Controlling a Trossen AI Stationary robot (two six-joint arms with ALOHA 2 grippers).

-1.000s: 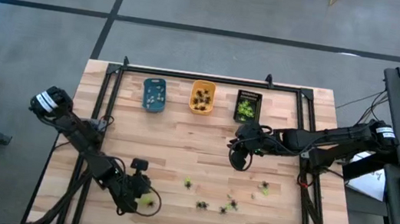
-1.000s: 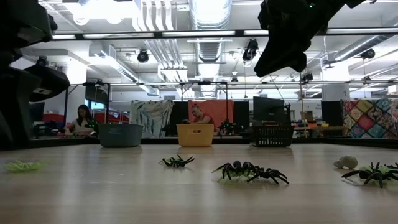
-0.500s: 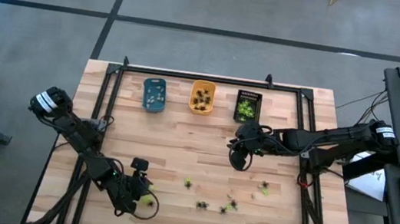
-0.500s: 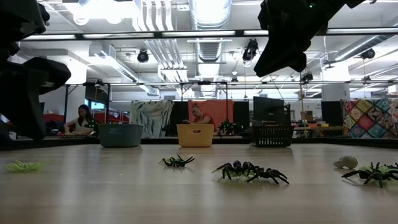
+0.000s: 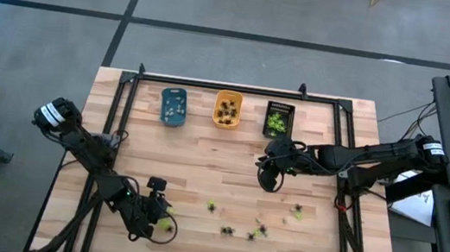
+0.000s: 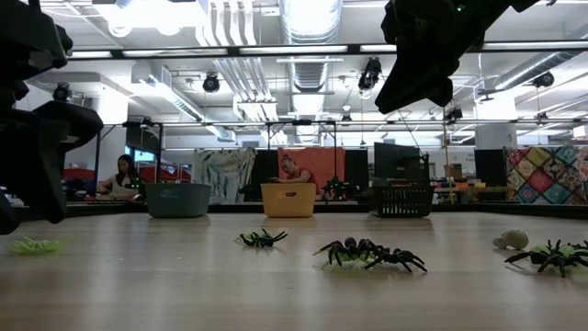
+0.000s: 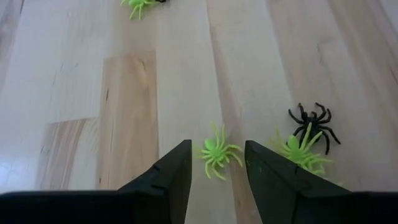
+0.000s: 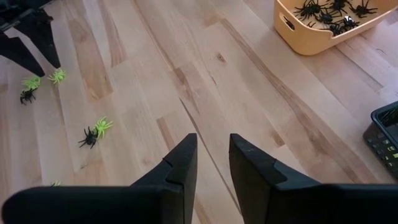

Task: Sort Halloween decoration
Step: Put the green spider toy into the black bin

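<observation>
Black spiders (image 6: pixel 369 253) and several yellow-green spiders (image 6: pixel 35 245) lie on the table (image 6: pixel 184 285); blue (image 6: pixel 177 199), orange (image 6: pixel 288 199) and black (image 6: pixel 401 199) trays stand behind.

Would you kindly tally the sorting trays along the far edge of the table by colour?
Blue tray: 1
Orange tray: 1
Black tray: 1
Total: 3
</observation>
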